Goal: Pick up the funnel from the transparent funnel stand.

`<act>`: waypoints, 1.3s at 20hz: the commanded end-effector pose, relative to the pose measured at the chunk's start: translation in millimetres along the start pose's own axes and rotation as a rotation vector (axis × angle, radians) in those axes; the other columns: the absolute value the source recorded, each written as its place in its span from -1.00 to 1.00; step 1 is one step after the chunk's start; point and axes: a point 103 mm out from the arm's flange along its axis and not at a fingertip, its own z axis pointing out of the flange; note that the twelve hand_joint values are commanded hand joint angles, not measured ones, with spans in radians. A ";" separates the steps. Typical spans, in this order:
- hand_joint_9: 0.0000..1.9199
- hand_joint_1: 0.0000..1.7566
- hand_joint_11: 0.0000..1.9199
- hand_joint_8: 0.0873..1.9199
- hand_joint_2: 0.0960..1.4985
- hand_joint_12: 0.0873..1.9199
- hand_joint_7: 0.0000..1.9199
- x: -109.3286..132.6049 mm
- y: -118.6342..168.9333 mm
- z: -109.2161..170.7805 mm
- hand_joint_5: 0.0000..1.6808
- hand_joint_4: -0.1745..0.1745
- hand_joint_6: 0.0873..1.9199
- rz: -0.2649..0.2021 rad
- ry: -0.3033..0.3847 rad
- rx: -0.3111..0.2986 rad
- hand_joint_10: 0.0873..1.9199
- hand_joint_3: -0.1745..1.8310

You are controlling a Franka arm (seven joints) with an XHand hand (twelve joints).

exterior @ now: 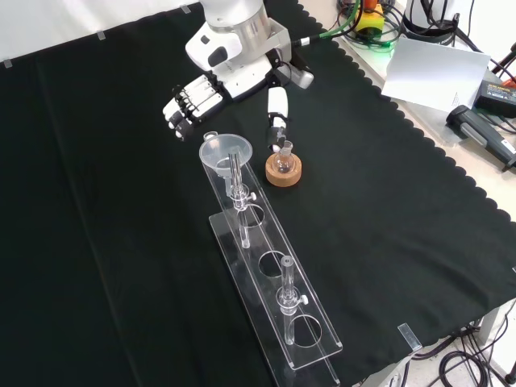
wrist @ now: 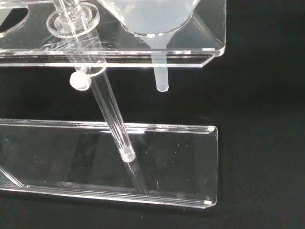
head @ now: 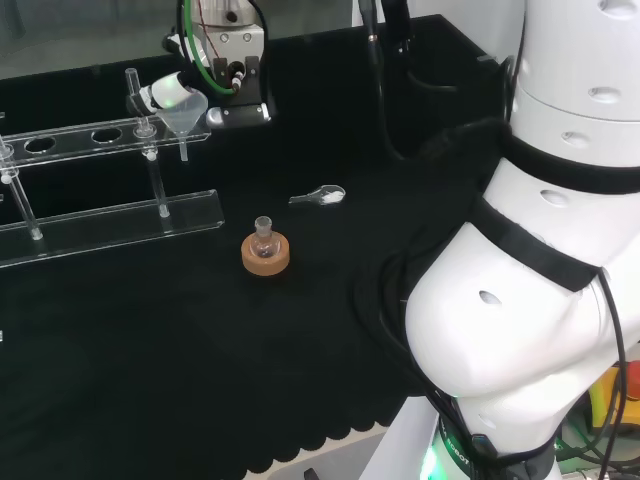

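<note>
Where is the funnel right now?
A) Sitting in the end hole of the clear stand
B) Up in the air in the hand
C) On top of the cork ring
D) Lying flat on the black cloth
A: the funnel sits in the end hole of the clear stand, its stem poking down through it, while the hand hangs close behind it with fingers not around it.

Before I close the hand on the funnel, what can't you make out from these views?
- Contact between the hand and the funnel: in the head view they overlap, so touching or apart is unclear.
- Funnel rim: cut off by the wrist view's edge.
- Contents of the small flask on its cork ring: too small.
- Funnel stand: its left end is cut off in the head view.
</note>
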 end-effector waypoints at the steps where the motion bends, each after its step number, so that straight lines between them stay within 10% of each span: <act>1: -1.00 -0.62 -1.00 -1.00 -0.24 -1.00 -1.00 -0.5 10.8 3.5 -1.00 0.16 -1.00 -0.005 -0.004 0.010 -1.00 -0.83; 26: -1.00 -0.61 -1.00 -1.00 -0.23 -1.00 -1.00 -10.1 27.3 12.8 -1.00 -0.09 -1.00 -0.018 -0.052 0.123 -1.00 -0.83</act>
